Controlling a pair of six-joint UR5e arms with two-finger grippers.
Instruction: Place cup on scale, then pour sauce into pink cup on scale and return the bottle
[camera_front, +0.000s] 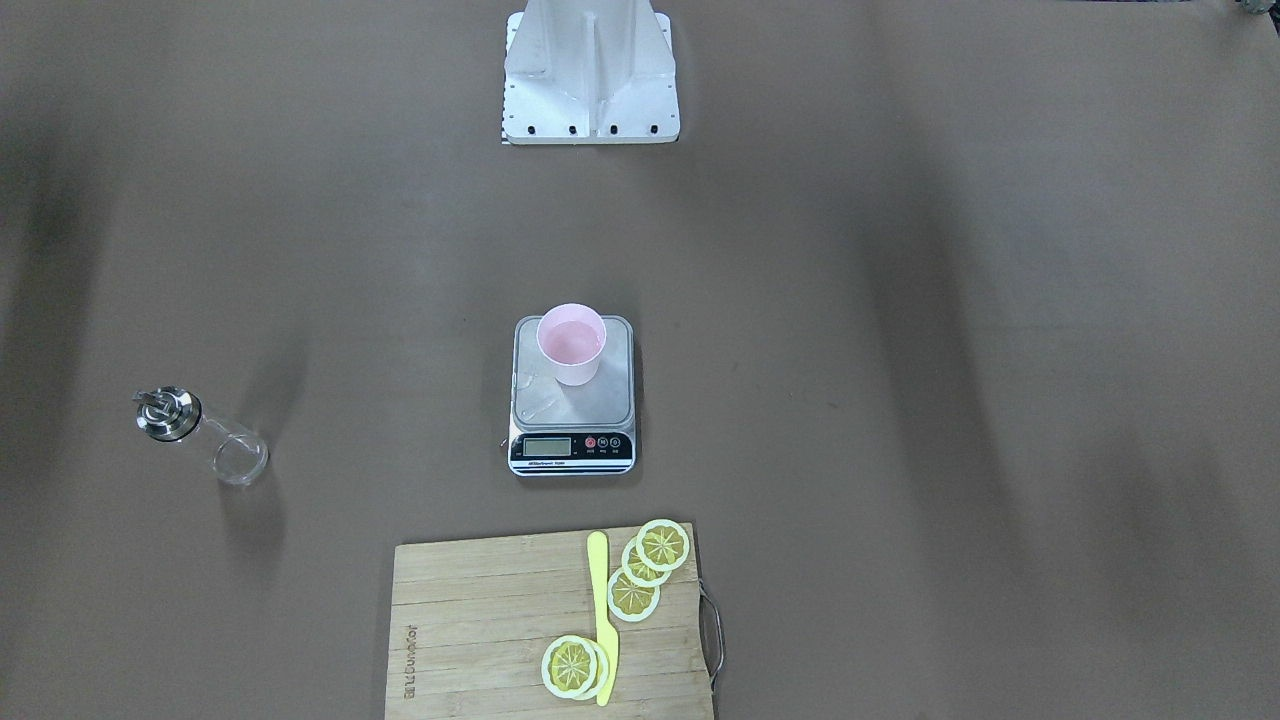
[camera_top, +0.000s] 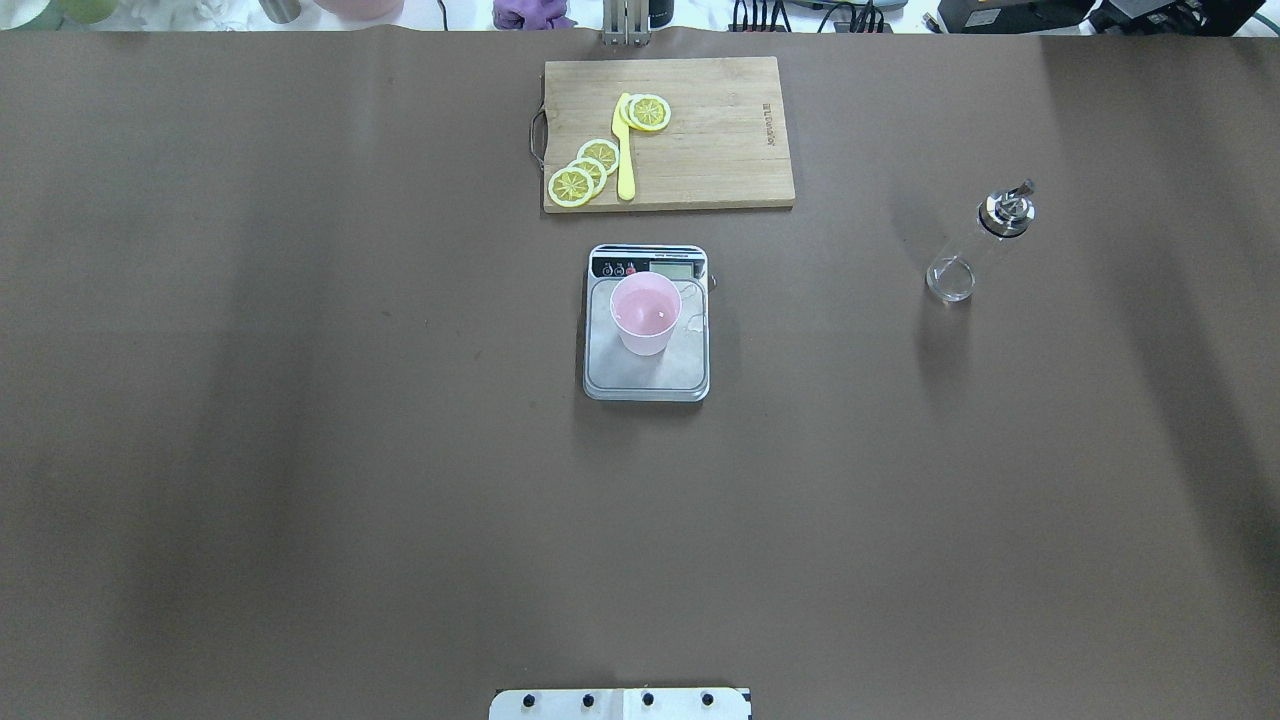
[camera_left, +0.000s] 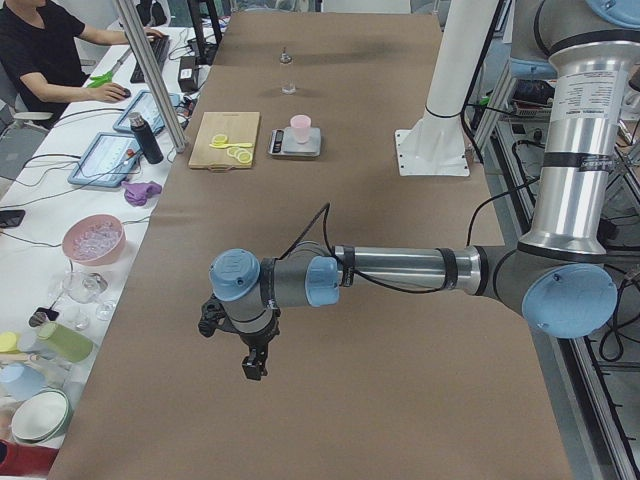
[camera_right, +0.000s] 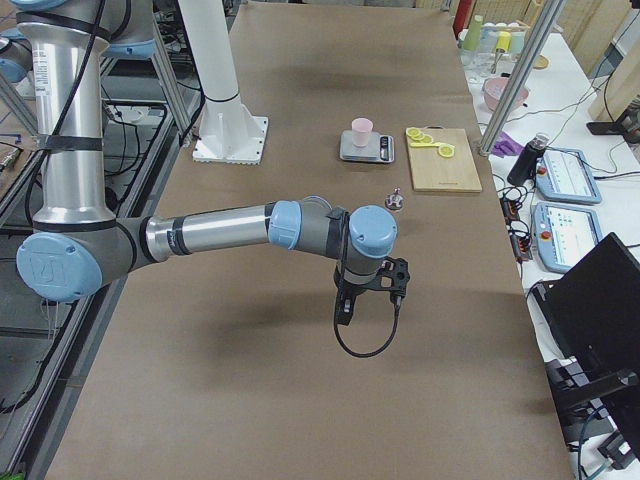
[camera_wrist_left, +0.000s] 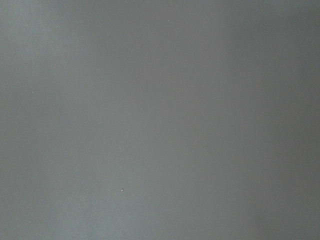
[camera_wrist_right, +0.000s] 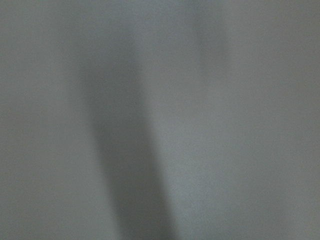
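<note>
The pale pink cup (camera_front: 571, 345) stands upright on the scale's silver platform (camera_front: 595, 400), toward the robot's side of it; it also shows in the overhead view (camera_top: 645, 315) on the scale (camera_top: 650, 378). I cannot tell whether any clear sauce is inside it. The clear glass bottle (camera_front: 205, 437) with its metal spout cap stands on the table well to the robot's right of the scale (camera_top: 975, 250), with nothing holding it. My left gripper (camera_left: 252, 365) and right gripper (camera_right: 345, 315) hang over bare table far from these things. I cannot tell whether they are open or shut.
A wooden cutting board (camera_front: 480, 620) with lemon slices (camera_front: 650, 570) and a yellow knife (camera_front: 603, 620) lies just beyond the scale on the operators' side. The robot's white base (camera_front: 590, 90) stands at the table's near edge. Both wrist views show only brown table.
</note>
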